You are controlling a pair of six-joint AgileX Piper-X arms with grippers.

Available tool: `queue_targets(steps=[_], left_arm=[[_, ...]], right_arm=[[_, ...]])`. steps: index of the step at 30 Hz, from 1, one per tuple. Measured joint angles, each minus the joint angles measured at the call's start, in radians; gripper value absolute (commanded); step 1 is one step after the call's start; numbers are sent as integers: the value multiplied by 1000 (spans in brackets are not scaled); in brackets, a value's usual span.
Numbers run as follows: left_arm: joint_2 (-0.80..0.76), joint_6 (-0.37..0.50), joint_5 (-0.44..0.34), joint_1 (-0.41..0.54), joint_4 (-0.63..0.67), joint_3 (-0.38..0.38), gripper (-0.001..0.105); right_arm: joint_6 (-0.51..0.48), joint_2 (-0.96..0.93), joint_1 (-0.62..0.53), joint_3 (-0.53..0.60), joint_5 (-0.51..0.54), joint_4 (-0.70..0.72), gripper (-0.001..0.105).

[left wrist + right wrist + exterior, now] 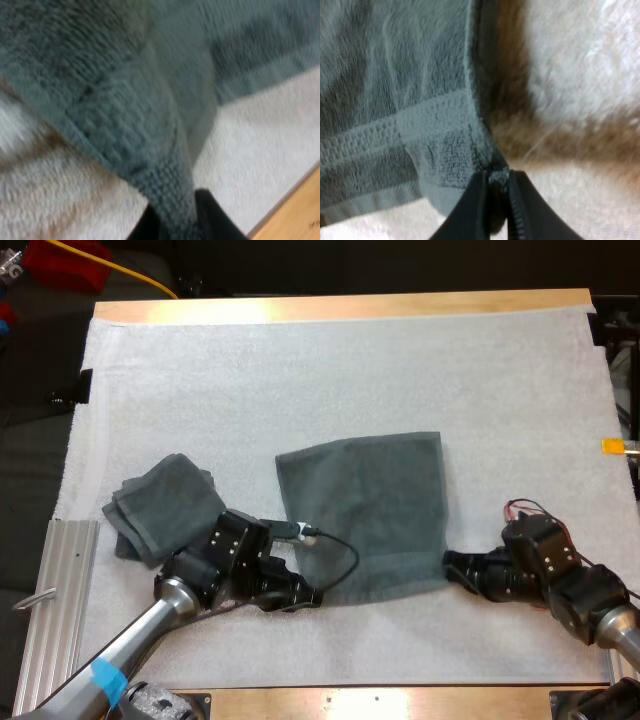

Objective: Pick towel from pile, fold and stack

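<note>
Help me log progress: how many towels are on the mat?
2. A folded towel lies left on the mat; a spread towel lies mid-mat, near corners gripped by the left end effector and right end effector. The folded one might hide another.

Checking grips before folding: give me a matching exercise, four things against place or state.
1 left end effector
2 right end effector
3 flat towel
4 folded towel

a lying left of the flat one
b shut on the flat towel's near right corner
c spread in the mat's middle
d shut on the flat towel's near left corner

Pairs: 1-d, 2-b, 3-c, 4-a
</note>
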Motion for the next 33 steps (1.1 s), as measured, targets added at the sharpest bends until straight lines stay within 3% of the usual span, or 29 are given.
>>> queue_targets(steps=[10, 19, 24, 33], left_arm=[[-131, 62, -57, -23, 148, 1, 2], [-211, 135, -104, -23, 278, 1, 2], [-211, 151, -107, -23, 258, 1, 2], [-106, 121, -77, 51, 137, 1, 2]], right_arm=[[4, -144, 140, 0, 86, 161, 1], [61, -243, 195, 0, 130, 251, 1], [138, -248, 195, 0, 135, 225, 1], [384, -240, 195, 0, 181, 97, 1]])
